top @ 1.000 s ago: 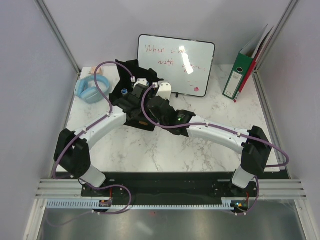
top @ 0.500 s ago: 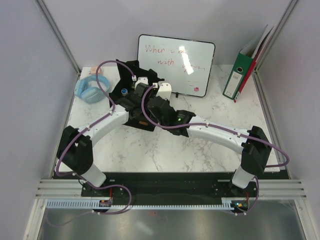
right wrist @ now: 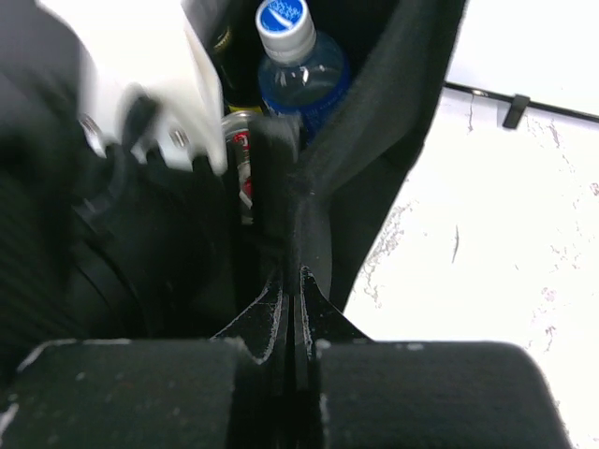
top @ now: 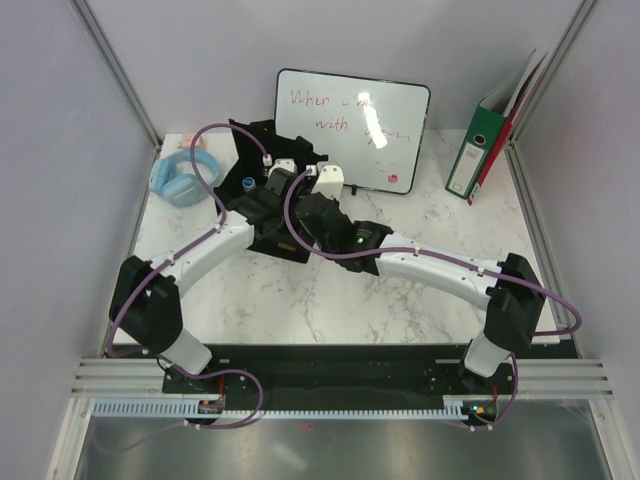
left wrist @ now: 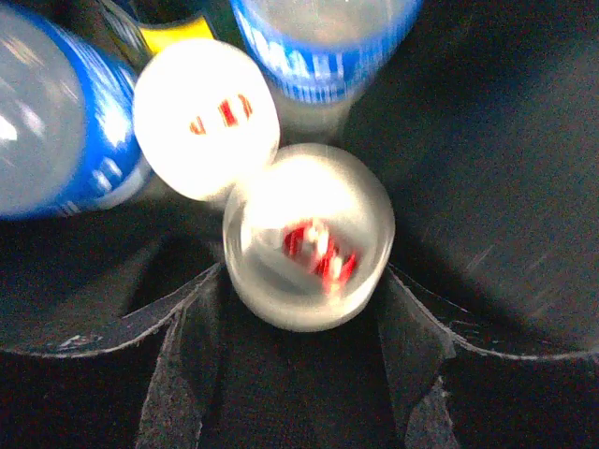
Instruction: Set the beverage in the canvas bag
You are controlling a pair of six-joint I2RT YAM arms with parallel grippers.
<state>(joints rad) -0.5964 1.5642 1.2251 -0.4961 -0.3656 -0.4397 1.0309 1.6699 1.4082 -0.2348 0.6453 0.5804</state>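
Note:
The black canvas bag (top: 256,136) stands at the back middle of the table. My left gripper (left wrist: 304,281) reaches down into it. Its fingers (left wrist: 187,355) stand wide apart on either side of a blurred silver can top with red print (left wrist: 309,238). Beside the can are a white cap (left wrist: 206,117) and two blue-labelled bottles (left wrist: 56,122). My right gripper (right wrist: 298,281) is shut on the bag's fabric rim (right wrist: 393,140). In its view I see a blue-capped bottle (right wrist: 309,84), the can (right wrist: 240,140) and the left gripper's white housing (right wrist: 140,65) inside the bag.
A whiteboard (top: 352,125) leans on the back wall behind the bag. A green binder (top: 478,150) stands at the back right. A light blue round thing (top: 178,180) lies at the back left. Both arms meet side by side at the bag.
The left arm's elbow shifted slightly right, then back. Both grippers stay at the bag.

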